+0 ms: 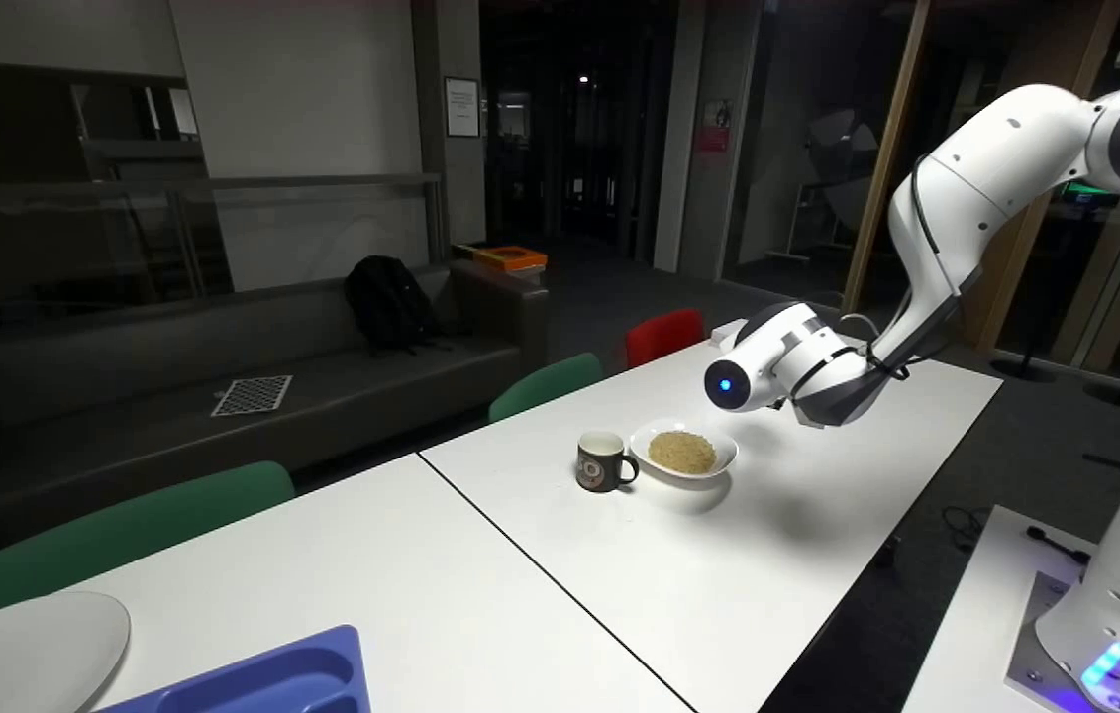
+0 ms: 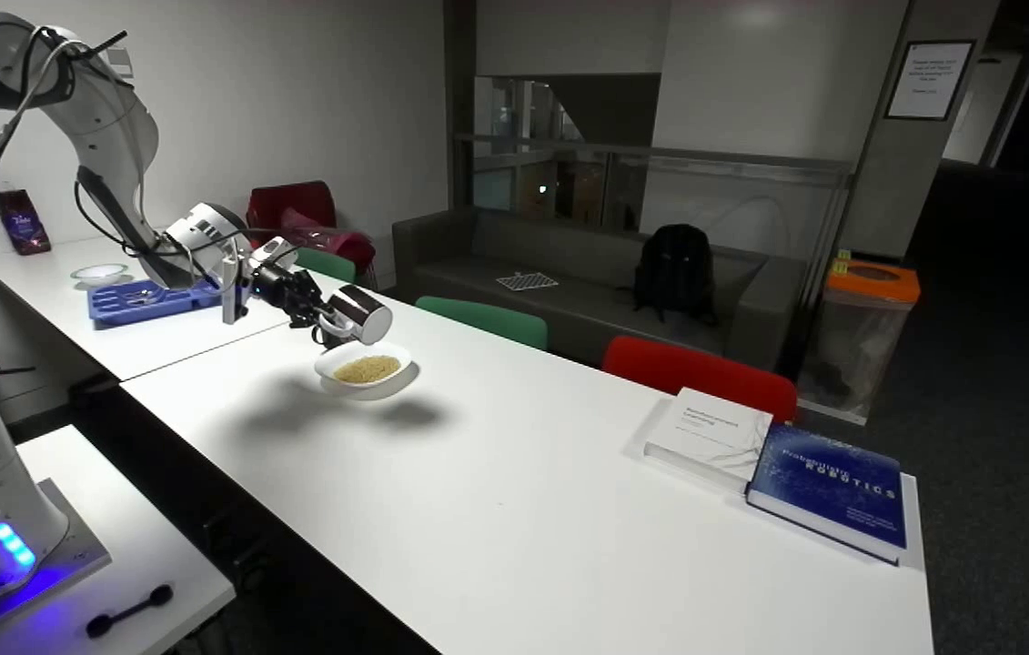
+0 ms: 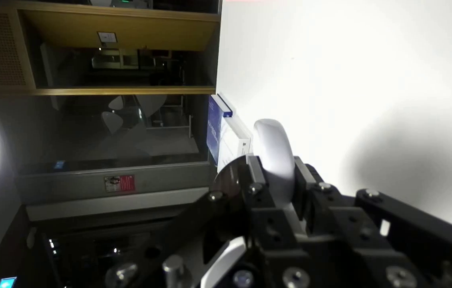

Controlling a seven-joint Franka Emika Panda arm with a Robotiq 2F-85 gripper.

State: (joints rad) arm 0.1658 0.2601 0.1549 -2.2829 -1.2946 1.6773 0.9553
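Note:
My gripper (image 2: 321, 315) is shut on the white handle (image 3: 275, 148) of a dark mug with a pale end (image 2: 359, 314). The handle lies between both fingers (image 3: 277, 170), and the mug's dark body (image 3: 226, 178) shows beside them in the wrist view. The held mug is tilted above a white bowl (image 2: 325, 366). I cannot tell whether its pale end is mouth or base. The bowl (image 1: 730, 454) holds light-brown grains (image 1: 682, 452), seen in both exterior views. A dark printed mug (image 1: 601, 463) stands upright beside the bowl. The arm hides the gripper and held mug in that exterior view.
A blue tray (image 1: 350, 659) and a white plate (image 1: 25, 644) lie on the long white table (image 2: 569, 509). A white book (image 2: 705, 432) and a blue book (image 2: 828, 491) lie at its far end. Green and red chairs (image 2: 701, 368) and a sofa stand along the table.

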